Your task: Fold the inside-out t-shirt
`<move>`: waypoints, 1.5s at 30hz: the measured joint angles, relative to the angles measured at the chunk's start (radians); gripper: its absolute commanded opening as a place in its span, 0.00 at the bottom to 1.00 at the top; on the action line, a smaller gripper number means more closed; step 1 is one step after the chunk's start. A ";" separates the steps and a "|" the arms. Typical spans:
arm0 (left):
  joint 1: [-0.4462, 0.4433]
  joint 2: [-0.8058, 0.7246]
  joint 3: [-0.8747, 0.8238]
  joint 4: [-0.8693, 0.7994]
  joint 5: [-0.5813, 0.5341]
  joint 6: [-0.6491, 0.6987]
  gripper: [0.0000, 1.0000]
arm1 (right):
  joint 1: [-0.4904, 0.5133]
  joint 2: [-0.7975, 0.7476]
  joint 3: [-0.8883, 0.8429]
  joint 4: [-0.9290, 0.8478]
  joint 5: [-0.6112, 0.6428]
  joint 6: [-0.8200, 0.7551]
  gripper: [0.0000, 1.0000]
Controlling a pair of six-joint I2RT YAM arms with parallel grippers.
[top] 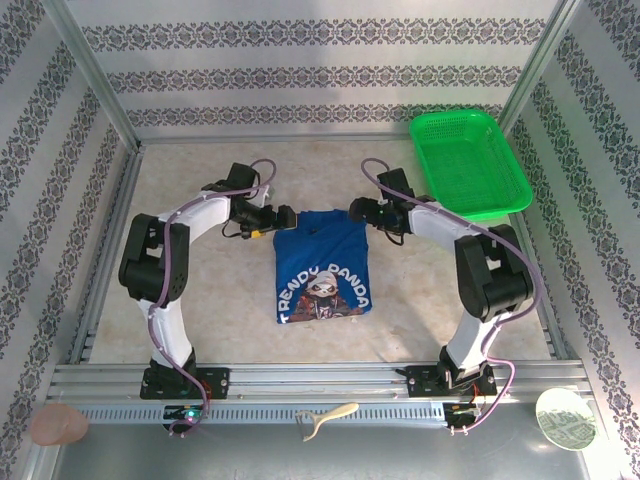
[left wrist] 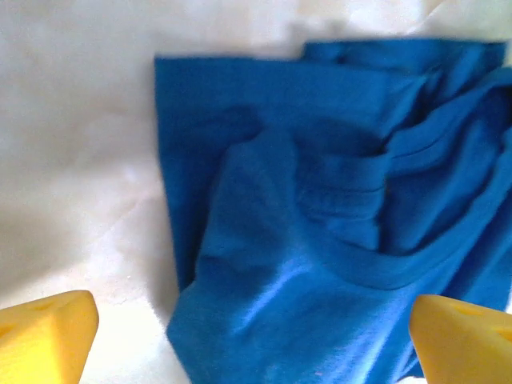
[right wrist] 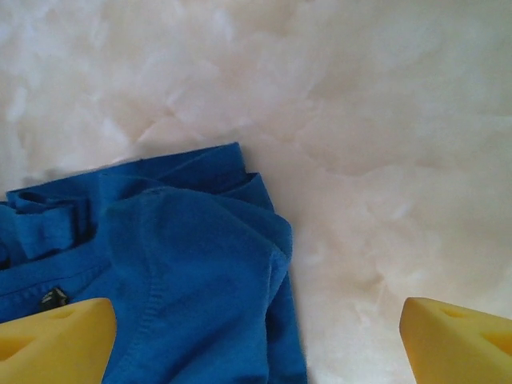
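Two tools sit at the top edge of the t-shirt (top: 322,265), which lies in the middle of the table (top: 410,290) in the view from above. The left tool (top: 283,218) is by the shirt's upper left corner and the right tool (top: 360,210) is by its upper right corner. Both tools are wide open and hold nothing. The left wrist view shows the left tool (left wrist: 256,336) with its yellow tips far apart over lumpy blue cloth (left wrist: 320,200). The right wrist view shows the right tool (right wrist: 256,336) just as wide, with the corner of the shirt (right wrist: 160,264) to the left and bare table to the right. The shirt looks partly folded into a small block with the panda print facing up, so I think the next job is another fold from the top. To do it well, each tool should go low and pinch every layer at its corner, not just the top one. Both should lift together, at the same height, and lay the top edge flat on the bottom edge. The bunched cloth near the collar could slip out, so go slow. I count one shirt, two arms, two tools, one table and one green basket (top: 455,118) at the upper right.
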 measured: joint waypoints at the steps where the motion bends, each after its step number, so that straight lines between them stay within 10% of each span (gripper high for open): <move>1: -0.001 0.007 0.000 -0.006 0.000 0.006 1.00 | 0.000 0.015 0.006 -0.002 -0.008 0.000 0.88; 15: -0.050 0.094 0.079 -0.021 -0.018 0.027 0.95 | 0.053 0.175 0.113 -0.013 -0.051 0.011 0.70; 23: -0.054 0.104 0.063 0.004 -0.064 0.023 0.48 | 0.053 0.180 0.091 0.024 -0.052 0.045 0.42; 31: -0.068 0.083 0.021 0.074 -0.059 -0.002 0.69 | 0.044 0.167 0.053 0.067 -0.051 0.065 0.30; 39: -0.085 0.085 -0.004 0.126 -0.082 -0.026 0.27 | 0.039 0.163 0.017 0.134 -0.106 0.093 0.06; 45: -0.118 0.082 -0.040 0.224 -0.041 -0.048 0.56 | 0.040 0.163 -0.001 0.172 -0.153 0.110 0.00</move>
